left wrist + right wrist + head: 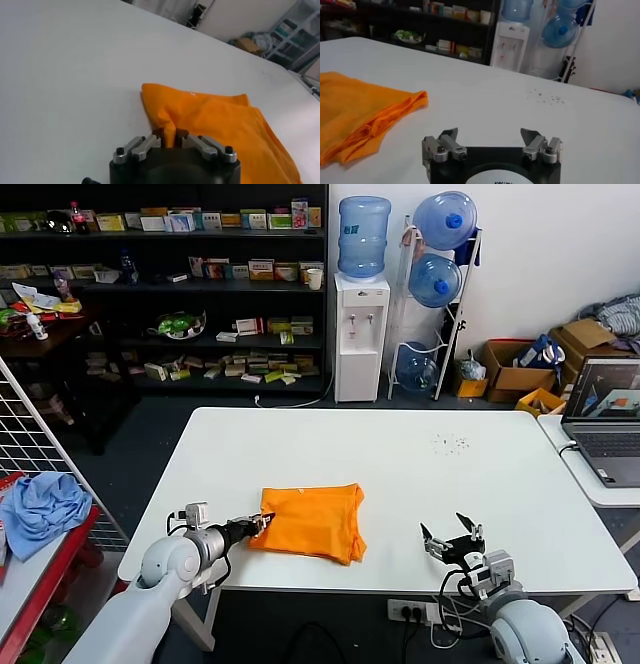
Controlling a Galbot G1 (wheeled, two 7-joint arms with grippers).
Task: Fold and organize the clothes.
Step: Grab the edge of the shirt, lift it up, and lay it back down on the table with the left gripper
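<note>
1. Orange T-shirt [308, 522] lies folded on the white table [420, 474], near its front edge.
2. Left gripper [262, 523] pinches the shirt's left edge.
3. Right gripper [452, 540] hovers open by the front-right corner.

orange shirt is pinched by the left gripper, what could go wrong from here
The left gripper holds only a small pinch at the edge of the orange shirt, so the cloth may slip out. Pulling from that one spot could drag the stacked layers apart. The shirt lies near the front edge of the table, while the right gripper is open and apart.
</note>
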